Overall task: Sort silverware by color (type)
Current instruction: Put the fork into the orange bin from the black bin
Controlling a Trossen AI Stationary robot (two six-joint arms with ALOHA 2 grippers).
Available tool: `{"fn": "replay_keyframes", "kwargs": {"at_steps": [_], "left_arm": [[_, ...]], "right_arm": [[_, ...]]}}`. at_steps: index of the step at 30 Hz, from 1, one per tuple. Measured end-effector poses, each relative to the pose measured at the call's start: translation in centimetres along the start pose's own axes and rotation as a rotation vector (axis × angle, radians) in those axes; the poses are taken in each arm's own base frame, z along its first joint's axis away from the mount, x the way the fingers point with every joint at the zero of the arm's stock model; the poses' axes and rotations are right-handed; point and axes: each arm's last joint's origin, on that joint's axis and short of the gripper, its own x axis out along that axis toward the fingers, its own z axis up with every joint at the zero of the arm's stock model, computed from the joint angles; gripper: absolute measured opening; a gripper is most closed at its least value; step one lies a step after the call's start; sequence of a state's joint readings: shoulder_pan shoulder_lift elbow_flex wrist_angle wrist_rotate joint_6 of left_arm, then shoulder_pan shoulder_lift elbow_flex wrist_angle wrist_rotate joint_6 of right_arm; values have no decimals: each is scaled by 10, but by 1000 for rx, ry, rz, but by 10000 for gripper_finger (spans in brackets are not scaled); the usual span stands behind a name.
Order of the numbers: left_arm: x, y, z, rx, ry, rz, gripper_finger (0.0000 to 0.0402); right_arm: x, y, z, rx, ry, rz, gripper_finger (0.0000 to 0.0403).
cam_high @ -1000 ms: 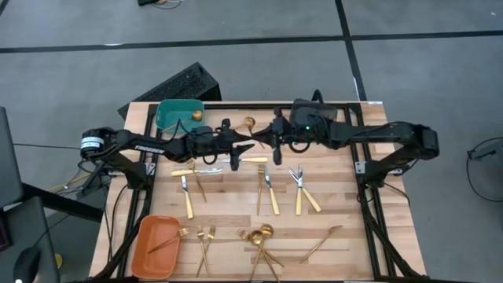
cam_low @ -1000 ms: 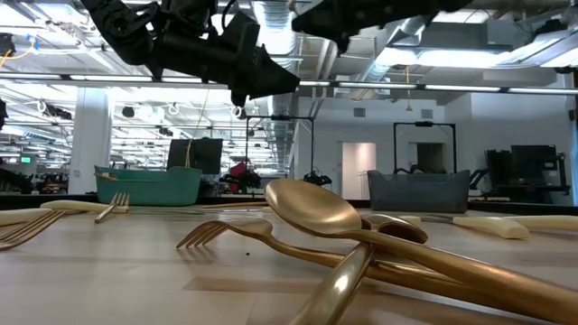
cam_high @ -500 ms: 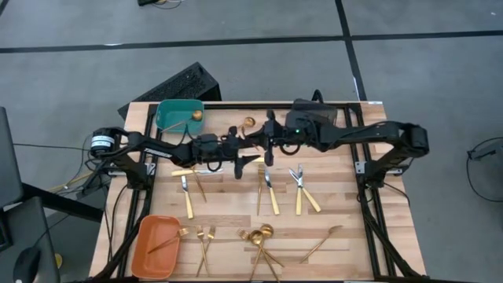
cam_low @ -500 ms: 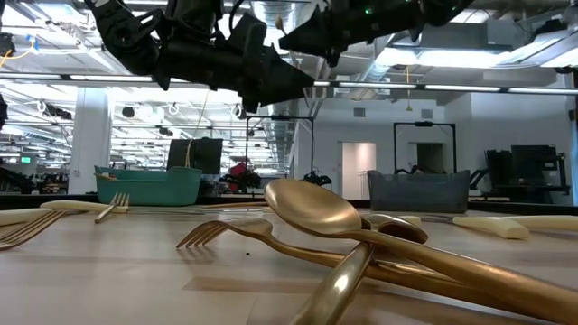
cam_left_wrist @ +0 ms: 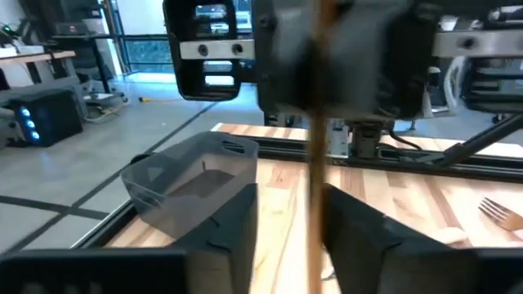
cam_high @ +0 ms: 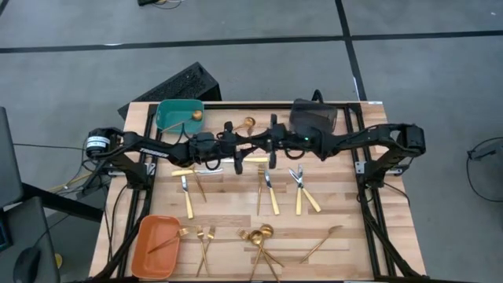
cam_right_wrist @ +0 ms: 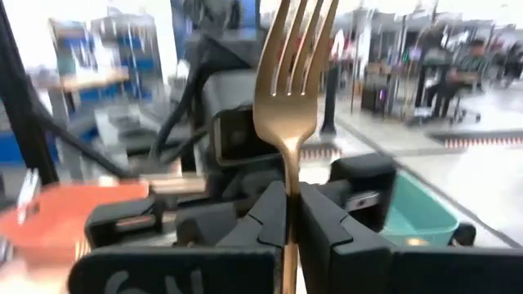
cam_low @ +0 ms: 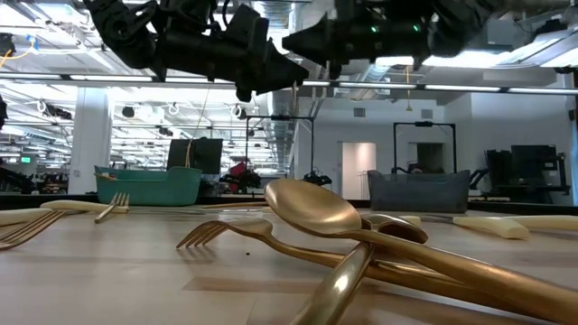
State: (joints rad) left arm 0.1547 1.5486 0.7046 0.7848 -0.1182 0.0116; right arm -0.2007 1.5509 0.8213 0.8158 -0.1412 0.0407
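A gold fork (cam_right_wrist: 294, 57) stands upright above the table's far middle, tines up. My right gripper (cam_right_wrist: 288, 204), reaching level from the table's right (cam_high: 271, 149), is shut on it. My left gripper (cam_left_wrist: 292, 204) faces it from the left (cam_high: 242, 153) and is open. The fork's handle (cam_left_wrist: 319, 163) runs down between the left fingers (cam_left_wrist: 233, 237), close to one of them. Whether it touches that finger I cannot tell. More gold forks, spoons (cam_high: 259, 234) and knives (cam_high: 302, 192) lie flat on the table. My right gripper pinches the fork by its neck (cam_right_wrist: 288, 175), just below the tines, between the two fingers. The fingers come level from the table's right and lie across the fork. It is lifted clear and upright, and the handle (cam_low: 296, 99) hangs below the fingers.
A teal bin (cam_high: 169, 110) at the far left holds a gold spoon. An orange bin (cam_high: 149, 248) at the near left holds a fork. A dark grey bin (cam_high: 318, 114) sits at the far edge, under the right arm. Loose pieces cover the table's middle and near part.
My right gripper has moved a little down, still close to the left gripper over the far middle. The left gripper has shifted slightly toward the right. The fork's handle now shows below the grippers in the low view.
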Motion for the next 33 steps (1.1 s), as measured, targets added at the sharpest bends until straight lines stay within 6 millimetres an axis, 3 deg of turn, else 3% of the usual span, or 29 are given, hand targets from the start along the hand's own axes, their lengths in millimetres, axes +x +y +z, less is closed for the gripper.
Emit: {"fn": "replay_keyframes", "kwargs": {"at_steps": [7,14,18,21,24,28,33], "left_arm": [[0,-1,4,37,-42,-15,16],[-1,-5,5,-18,-50,-53,5],[-11,-20,4,-66,74,-84,3],[-32,-43,10,-78,187,-93,2],[-68,-70,16,-62,314,-74,2],[-126,-95,32,-247,424,-29,1],[-184,-126,22,-409,487,26,0]], "right_arm": [[-14,-3,-18,54,-34,23,35],[-14,4,-17,69,-41,51,85],[-15,12,-13,83,-55,83,131],[-20,21,-5,87,-80,111,158],[-30,30,5,121,-118,106,173],[-38,40,7,162,-43,74,175],[-40,66,2,165,24,26,167]]}}
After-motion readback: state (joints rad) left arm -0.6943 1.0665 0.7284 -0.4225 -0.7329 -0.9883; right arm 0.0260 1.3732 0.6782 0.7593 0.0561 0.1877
